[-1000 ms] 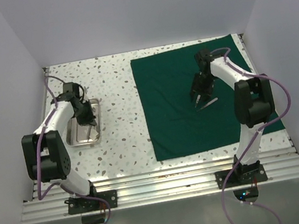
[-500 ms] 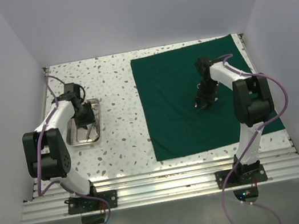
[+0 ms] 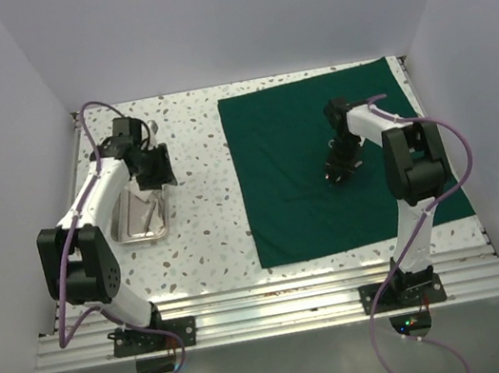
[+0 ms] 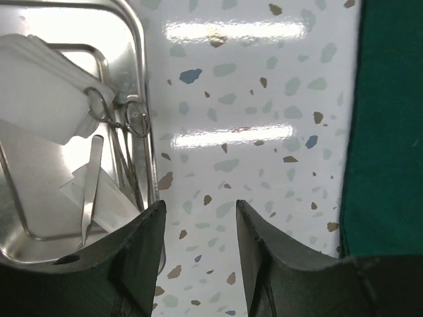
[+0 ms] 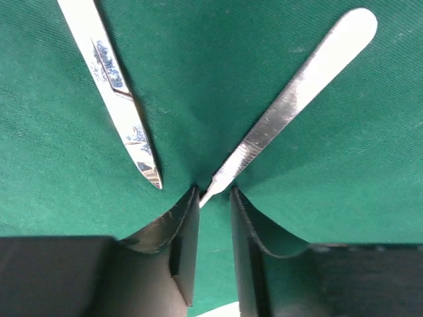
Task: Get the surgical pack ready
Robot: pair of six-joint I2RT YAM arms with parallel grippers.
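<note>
**Surgical pack: state of preparation, judged early to partway**

- Drape (image 3: 290, 141), dark green: 1. Spread flat on the bench (image 3: 196, 157). Laying-out step looks done.
- Steel instruments on the drape: at least 3, lying near its middle and fanning apart. One is a flat blade-like piece (image 5: 112, 86), another a slim rounded handle (image 5: 297, 86).
- Tray (image 4: 142, 79), shiny steel: 1. It sits on the bare bench well apart from the drape, off its left edge, not yet moved over.
- Items in the tray, left to transfer:
  - White gauze (image 4: 46, 86), at least 2 pieces; the exact count is not readable.
  - Tweezers-like piece (image 4: 91, 181): 1.
  - Ring-handled scissor-like instrument (image 4: 125, 152): 1 or 2, overlapping, cannot say which.
- Left pincer (image 4: 198, 211): fingers apart and empty. It hangs over the bare bench between tray and drape.
- Right pincer (image 5: 213, 195): low on the drape, fingers narrowly spaced, with the slim handle's pointed tip at their mouth. Whether it is clamped cannot be told.
</note>
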